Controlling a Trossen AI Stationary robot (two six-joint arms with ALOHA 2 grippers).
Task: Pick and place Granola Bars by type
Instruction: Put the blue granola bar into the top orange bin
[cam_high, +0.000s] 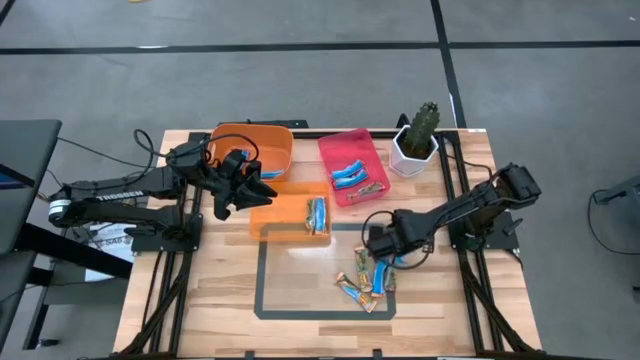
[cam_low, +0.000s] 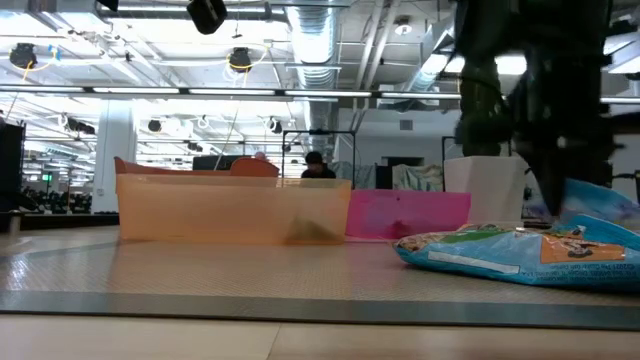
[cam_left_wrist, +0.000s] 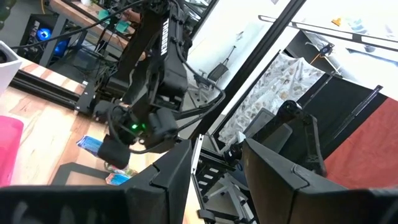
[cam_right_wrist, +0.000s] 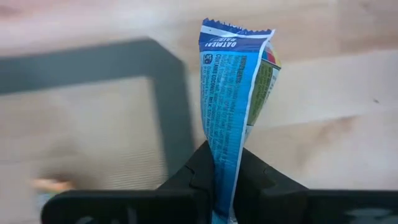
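A blue granola bar (cam_right_wrist: 233, 106) stands on end between the two dark fingers of the right pincer (cam_right_wrist: 222, 163), which are pressed onto its lower end so that the crimped top of the wrapper points away from the wrist and out over the wooden counter (cam_right_wrist: 323, 93). From above, that right pincer (cam_high: 381, 244) sits over the near right part of the counter (cam_high: 470, 300), at the right edge of the dark taped rectangle (cam_high: 262, 290), and the pinched bar itself is hard to make out there under the arm. Just beside it, on the near side, a small heap of loose bars (cam_high: 363, 282) lies on the tape line, some blue and some tan. Farther back, a pink bin (cam_high: 336, 150) holds several blue bars (cam_high: 349, 176), and an orange tray (cam_high: 275, 222) in front of the round orange bin (cam_high: 275, 143) holds two more bars (cam_high: 317, 214). A potted cactus (cam_high: 419, 137) stands at the far right corner. The left pincer (cam_high: 258, 188) hangs over the left end of the orange tray with its fingers spread and nothing between them.
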